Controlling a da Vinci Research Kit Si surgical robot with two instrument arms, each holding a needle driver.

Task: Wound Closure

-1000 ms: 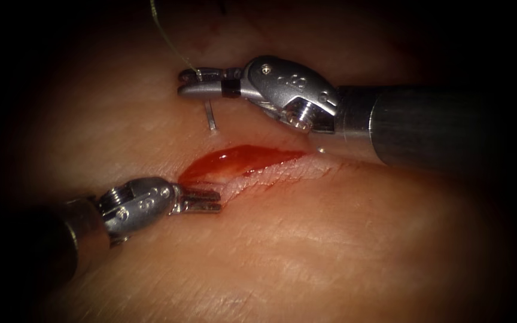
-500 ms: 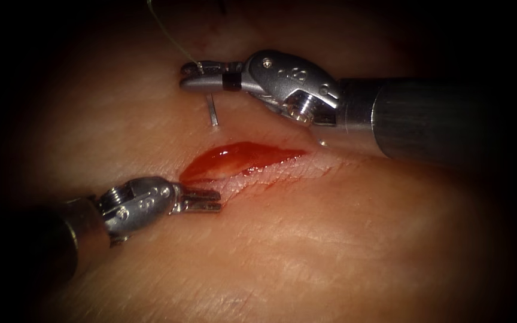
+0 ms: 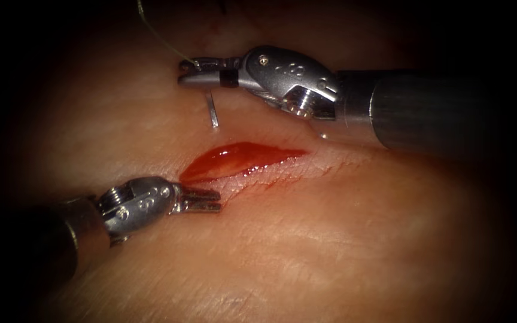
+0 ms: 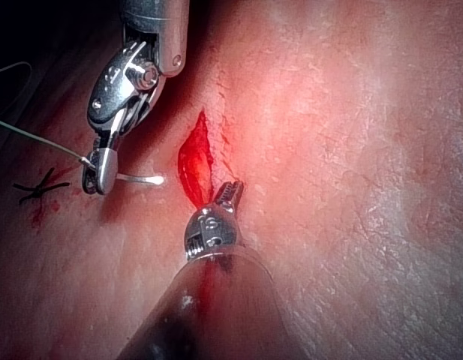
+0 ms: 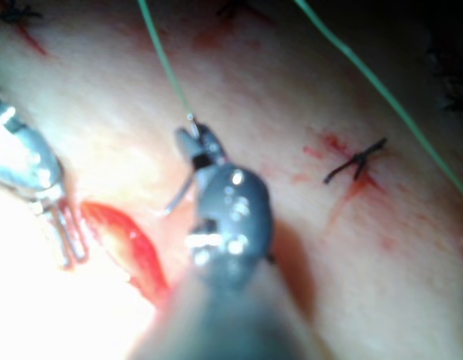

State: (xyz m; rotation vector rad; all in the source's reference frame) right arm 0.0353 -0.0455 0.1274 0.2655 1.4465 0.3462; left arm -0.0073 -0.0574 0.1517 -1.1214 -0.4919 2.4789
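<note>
A short cut (image 3: 240,158) filled with red fluid runs across the tissue. Beyond its left end, the right tool (image 3: 195,73) is shut on the curved needle (image 3: 212,110) close to its thread end. The needle hangs down from the jaws, and its tip meets the tissue just beyond the cut; I cannot tell whether it has entered. Green thread (image 3: 160,36) leads up and left from the jaws. The left tool (image 3: 207,201) lies at the cut's left end on the near side, slightly open and holding nothing. The wrist views show the needle (image 4: 137,178) (image 5: 178,196) beside the cut (image 4: 193,161).
A dark knotted stitch (image 4: 40,186) (image 5: 355,165) sits on the tissue beyond the right tool, with red marks around it. A second strand of green thread (image 5: 381,90) crosses above that stitch. The right tool's thick shaft (image 3: 426,113) lies over the tissue beyond the cut's right end.
The right tool has lifted slightly away from the cut with the needle still in its jaws, and the thread has swung left. The left tool has not moved.
</note>
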